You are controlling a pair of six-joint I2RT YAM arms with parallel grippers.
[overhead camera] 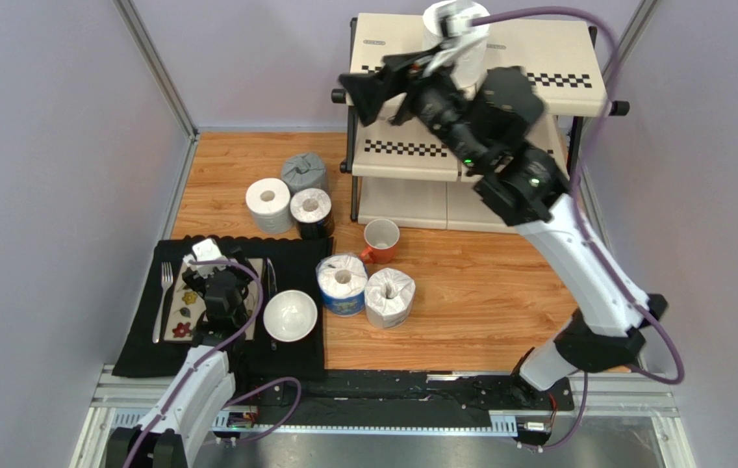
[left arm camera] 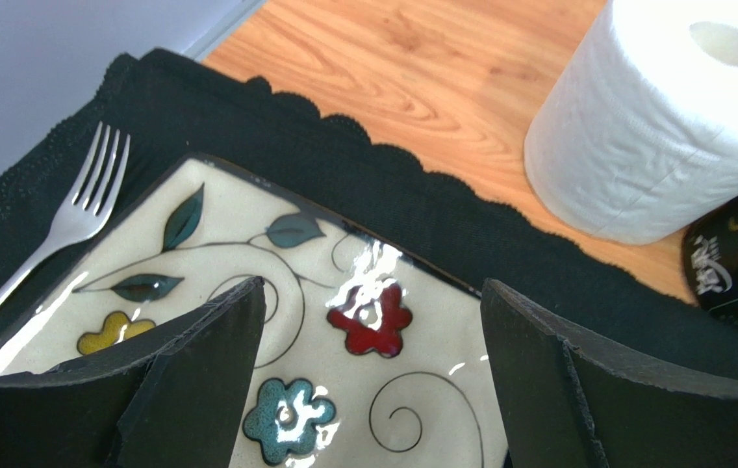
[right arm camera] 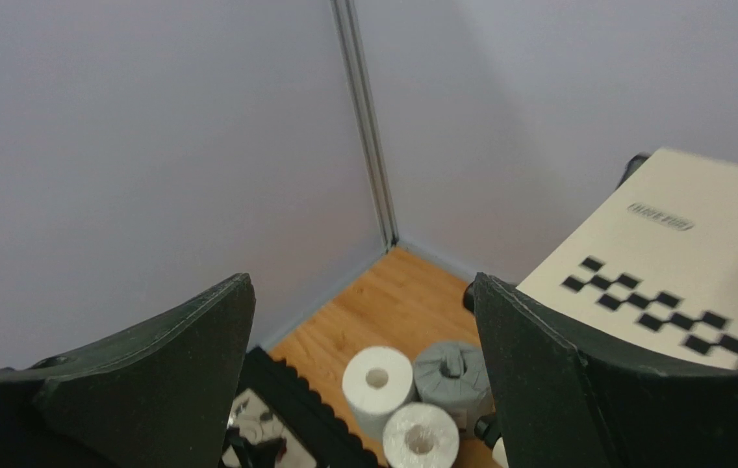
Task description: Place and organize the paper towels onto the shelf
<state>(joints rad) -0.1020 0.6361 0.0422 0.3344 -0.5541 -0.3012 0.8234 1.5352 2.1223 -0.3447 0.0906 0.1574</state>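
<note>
Upper centre of the top view: right gripper, raised beside the left edge of the three-tier cream plastic shelf with checkered strips and a black tube frame. Points toward frame left. Spread wide in the wrist view, nothing between the fingers, with grey wall, table, rolls and shelf beyond. Just behind that wrist, plain white paper towel roll upright on the shelf's top panel, partly covered by the arm.

Lower left: left gripper, hanging low over a flower-painted rectangular cream ceramic plate. Likewise held wide, gripping nothing. Plate on a black scalloped cloth mat, silver metal fork at its left side.

On the wooden table, five other rolls standing on end:
- Second plain white roll, grey-wrapped roll and black-wrapped roll, bunched close together left of the shelf.
- Blue-wrapped roll and clear-wrapped white roll, side by side nearer the bottom edge.

Orange ceramic mug just above that pair. White round bowl on the mat's right part, beside the blue-wrapped one.
</note>
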